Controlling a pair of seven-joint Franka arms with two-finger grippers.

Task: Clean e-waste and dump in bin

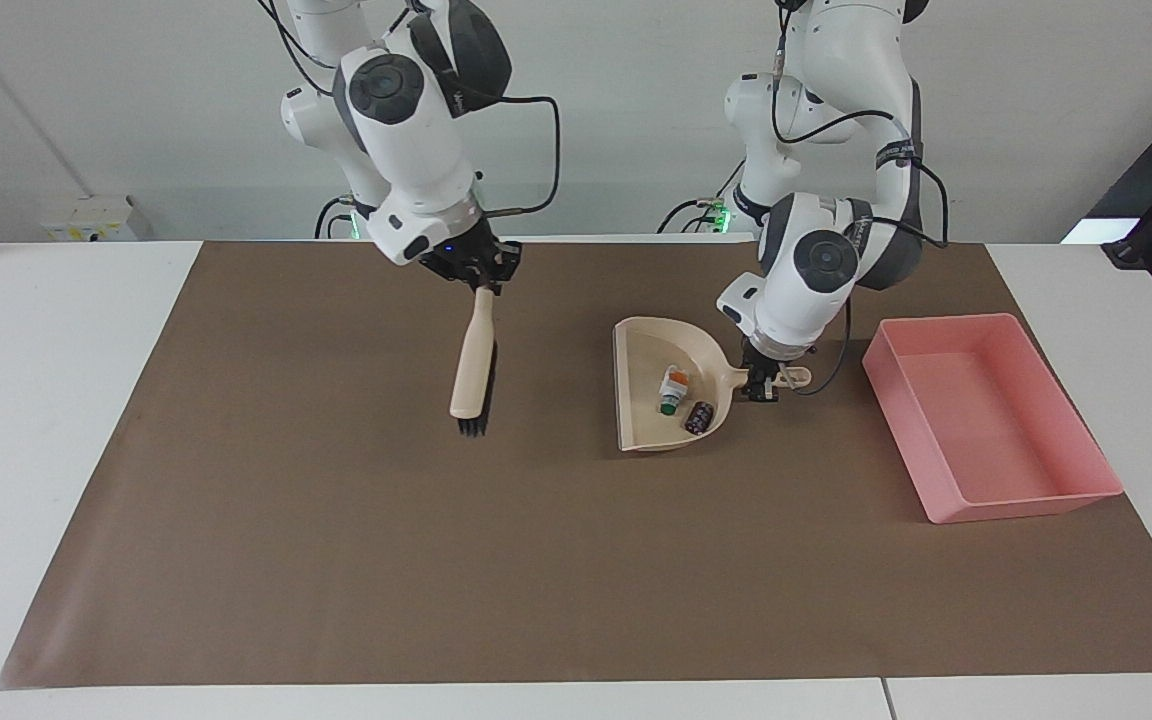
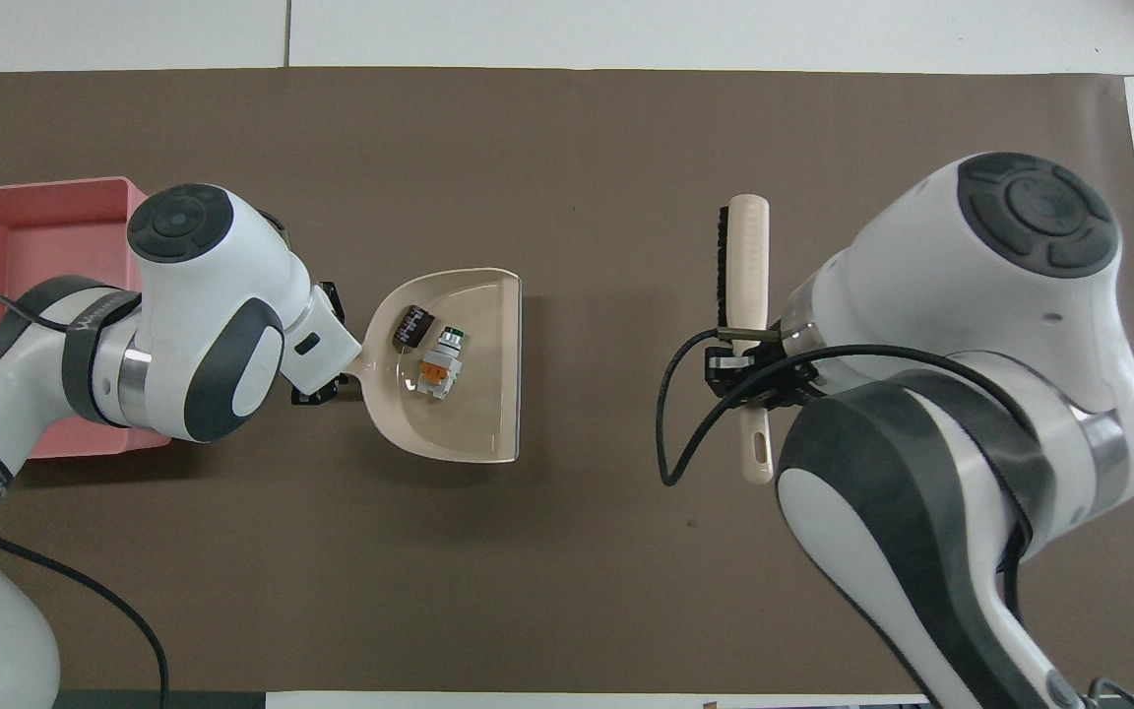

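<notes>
Cream dustpan [image 1: 651,385] w/ e-waste [image 1: 684,398] clamped by left gripper [image 1: 764,385]; right gripper [image 1: 481,283] grips brush [image 1: 471,365]

Pink bin [image 1: 1086,490], cream dustpan [image 1: 636,345] and brush [image 1: 471,370], brown mat [image 1: 336,560].

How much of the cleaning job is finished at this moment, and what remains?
Done: both e-waste parts lie in the dustpan. In hand: the left pincer is shut on the dustpan's handle; the right pincer holds the brush over the brown mat. Left: tipping the dustpan into the pink bin, which holds nothing yet.
</notes>
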